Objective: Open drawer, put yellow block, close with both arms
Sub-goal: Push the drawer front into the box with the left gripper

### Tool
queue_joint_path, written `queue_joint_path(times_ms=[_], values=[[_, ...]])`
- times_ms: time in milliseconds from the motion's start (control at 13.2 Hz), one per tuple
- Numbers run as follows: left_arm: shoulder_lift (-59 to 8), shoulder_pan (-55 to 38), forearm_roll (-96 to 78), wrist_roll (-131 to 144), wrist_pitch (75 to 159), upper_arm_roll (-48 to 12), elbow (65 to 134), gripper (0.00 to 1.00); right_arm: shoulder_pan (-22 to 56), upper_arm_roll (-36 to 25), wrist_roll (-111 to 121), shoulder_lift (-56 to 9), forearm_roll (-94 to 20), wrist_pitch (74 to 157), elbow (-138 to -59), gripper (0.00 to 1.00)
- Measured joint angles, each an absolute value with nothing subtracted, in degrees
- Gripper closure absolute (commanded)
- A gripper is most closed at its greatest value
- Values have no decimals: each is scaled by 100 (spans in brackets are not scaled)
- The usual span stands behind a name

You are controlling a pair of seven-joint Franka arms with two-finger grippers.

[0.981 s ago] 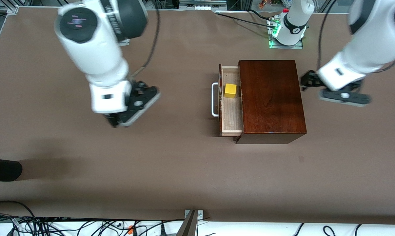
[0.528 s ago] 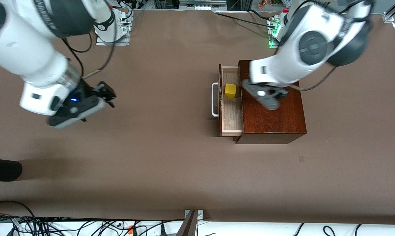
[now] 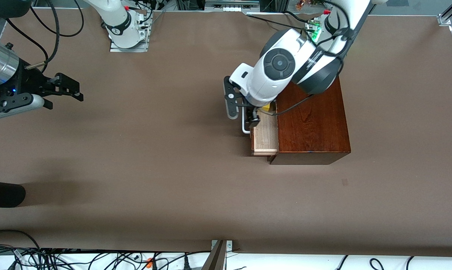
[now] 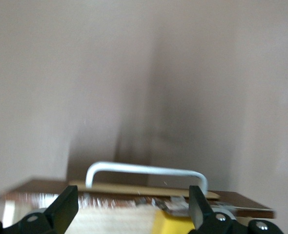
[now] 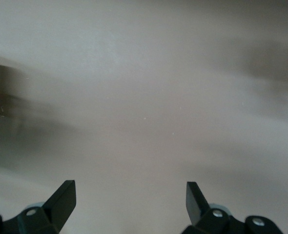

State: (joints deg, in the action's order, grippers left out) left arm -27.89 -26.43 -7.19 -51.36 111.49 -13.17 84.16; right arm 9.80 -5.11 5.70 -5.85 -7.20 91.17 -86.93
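Observation:
The drawer [image 3: 265,137] of the dark reddish-brown wooden box [image 3: 312,120] stands pulled out, its pale interior and white handle [image 3: 244,125] showing. The yellow block [image 3: 265,108] lies inside it, mostly hidden under the left arm. My left gripper [image 3: 254,117] is open and empty, well above the drawer's handle. The left wrist view shows the handle [image 4: 146,170] and the yellow block [image 4: 175,225] between the open fingers [image 4: 68,207]. My right gripper [image 3: 72,90] is open and empty over bare table at the right arm's end, as the right wrist view [image 5: 129,200] shows.
A black object [image 3: 2,193] lies at the table's edge at the right arm's end, nearer the front camera. Cables [image 3: 60,258] run along the near edge. The arm bases [image 3: 126,32] stand along the table's farther edge.
The left arm swung from over the box top to over the open drawer and its handle. The right arm moved away toward its own end of the table.

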Motion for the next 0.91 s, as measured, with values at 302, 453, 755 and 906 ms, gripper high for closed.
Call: queue_joint_path(times_ms=[302, 453, 755, 906], values=[[-3171, -2877, -704, -6287, 11769, -1454, 8408, 0, 925, -319, 45, -505, -186, 9131, -8767, 0], [-3323, -3099, -565, -6340, 11966, -1456, 8431, 0, 929, -270, 2, -460, -55, 9132, -8767, 0], [-3657, -3178, -236, -6449, 12203, -1452, 8559, 0, 956, -251, 2, -459, -41, 9167, -8763, 0], [-3702, -3160, -205, -6456, 12202, -1414, 8668, 0, 1015, -241, 2, -452, -36, 9187, -8695, 0]])
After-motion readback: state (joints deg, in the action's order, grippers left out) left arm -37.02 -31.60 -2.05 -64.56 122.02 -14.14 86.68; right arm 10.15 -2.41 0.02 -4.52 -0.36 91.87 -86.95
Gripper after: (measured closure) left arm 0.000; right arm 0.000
